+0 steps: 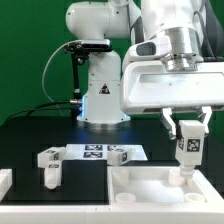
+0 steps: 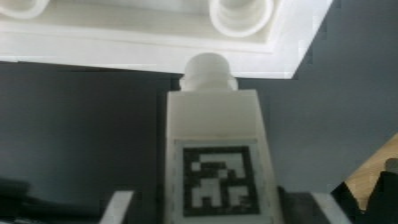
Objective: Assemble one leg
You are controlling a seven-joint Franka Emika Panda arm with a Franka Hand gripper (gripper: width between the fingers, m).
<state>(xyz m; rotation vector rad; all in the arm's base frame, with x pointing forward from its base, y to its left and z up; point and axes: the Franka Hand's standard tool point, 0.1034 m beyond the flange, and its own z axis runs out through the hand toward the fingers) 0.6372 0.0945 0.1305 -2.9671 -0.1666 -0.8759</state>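
Note:
My gripper (image 1: 187,135) is shut on a white leg (image 1: 188,150) with a black-and-white tag on its side. It holds the leg upright, rounded end down, just above the large white tray-shaped panel (image 1: 150,190) at the exterior view's right. In the wrist view the leg (image 2: 215,135) runs out from between my fingers (image 2: 121,205), and its rounded tip sits at the edge of the panel (image 2: 125,40), close to a round socket (image 2: 240,12). Three other legs (image 1: 48,160) (image 1: 119,156) lie on the black table.
The marker board (image 1: 93,152) lies flat on the table near the loose legs. A white block (image 1: 5,182) sits at the exterior view's left edge. The robot base (image 1: 100,95) stands behind, before a green backdrop.

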